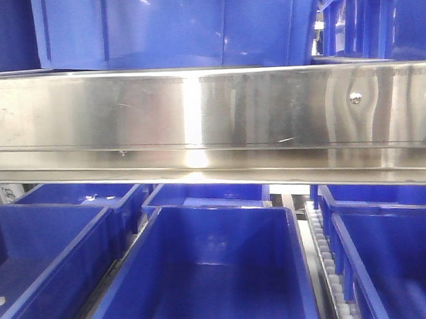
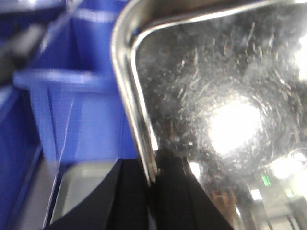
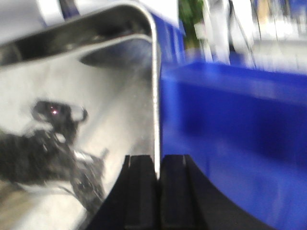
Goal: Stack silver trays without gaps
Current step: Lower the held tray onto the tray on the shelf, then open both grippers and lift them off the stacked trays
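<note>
A shiny silver tray (image 2: 216, 110) fills the left wrist view; my left gripper (image 2: 152, 179) is shut on its left rim, one black finger on each side. The right wrist view shows a silver tray (image 3: 72, 124) whose right rim is pinched by my shut right gripper (image 3: 157, 172). I cannot tell whether both views show one tray. A second grey tray (image 2: 81, 189) lies lower left under the left gripper. No tray and no gripper shows in the front view.
A broad polished steel shelf rail (image 1: 211, 117) with screws crosses the front view. Blue plastic bins (image 1: 204, 273) stand below it and above it. Blue bins also stand beside the trays in the left wrist view (image 2: 72, 115) and the right wrist view (image 3: 235, 129).
</note>
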Controlling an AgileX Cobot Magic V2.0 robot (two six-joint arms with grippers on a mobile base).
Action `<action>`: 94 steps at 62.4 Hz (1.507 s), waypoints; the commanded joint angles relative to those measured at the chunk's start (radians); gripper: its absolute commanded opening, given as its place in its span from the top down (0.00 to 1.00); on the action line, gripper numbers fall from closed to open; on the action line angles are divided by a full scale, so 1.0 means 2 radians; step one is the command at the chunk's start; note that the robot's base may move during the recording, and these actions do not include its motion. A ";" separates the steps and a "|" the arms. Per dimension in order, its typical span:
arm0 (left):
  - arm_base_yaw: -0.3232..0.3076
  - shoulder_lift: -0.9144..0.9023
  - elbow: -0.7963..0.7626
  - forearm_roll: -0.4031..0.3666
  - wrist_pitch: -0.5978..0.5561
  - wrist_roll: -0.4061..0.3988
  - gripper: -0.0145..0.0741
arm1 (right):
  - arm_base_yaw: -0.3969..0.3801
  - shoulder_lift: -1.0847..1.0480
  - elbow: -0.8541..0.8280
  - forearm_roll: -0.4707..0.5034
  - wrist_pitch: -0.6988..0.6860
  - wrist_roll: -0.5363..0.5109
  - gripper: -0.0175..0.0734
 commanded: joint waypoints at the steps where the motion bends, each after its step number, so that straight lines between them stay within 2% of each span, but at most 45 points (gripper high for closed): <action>1: -0.007 0.022 -0.003 0.011 0.010 0.011 0.85 | 0.008 0.001 0.026 0.031 0.012 0.002 0.90; 11: -0.007 0.060 -0.003 0.011 0.026 0.008 0.85 | 0.030 0.011 0.065 0.036 0.039 0.002 0.90; 19: -0.001 0.081 -0.003 0.011 0.032 -0.010 0.85 | 0.045 0.026 0.070 0.036 0.063 0.002 0.90; 35: 0.028 0.103 -0.003 0.011 0.038 -0.014 0.85 | 0.044 0.070 0.070 0.036 0.061 0.002 0.90; 51: 0.032 0.123 -0.003 0.009 0.065 -0.014 0.82 | 0.044 0.095 0.070 0.037 0.025 0.002 0.89; 62: 0.032 0.124 -0.003 0.009 0.065 -0.014 0.71 | 0.044 0.096 0.066 0.037 0.020 0.002 0.87; 66: 0.032 0.124 -0.003 0.014 0.065 -0.013 0.65 | 0.044 0.097 0.063 0.037 0.020 0.002 0.78; 72: 0.032 0.124 -0.003 0.018 0.067 -0.012 0.55 | 0.044 0.100 0.056 0.037 0.020 0.002 0.59; 76: 0.032 0.124 -0.003 0.026 0.068 -0.012 0.50 | 0.044 0.101 0.053 0.037 0.030 0.002 0.52; 94: 0.032 0.124 -0.003 0.038 0.079 -0.012 0.48 | 0.043 0.100 0.053 0.037 0.052 0.002 0.63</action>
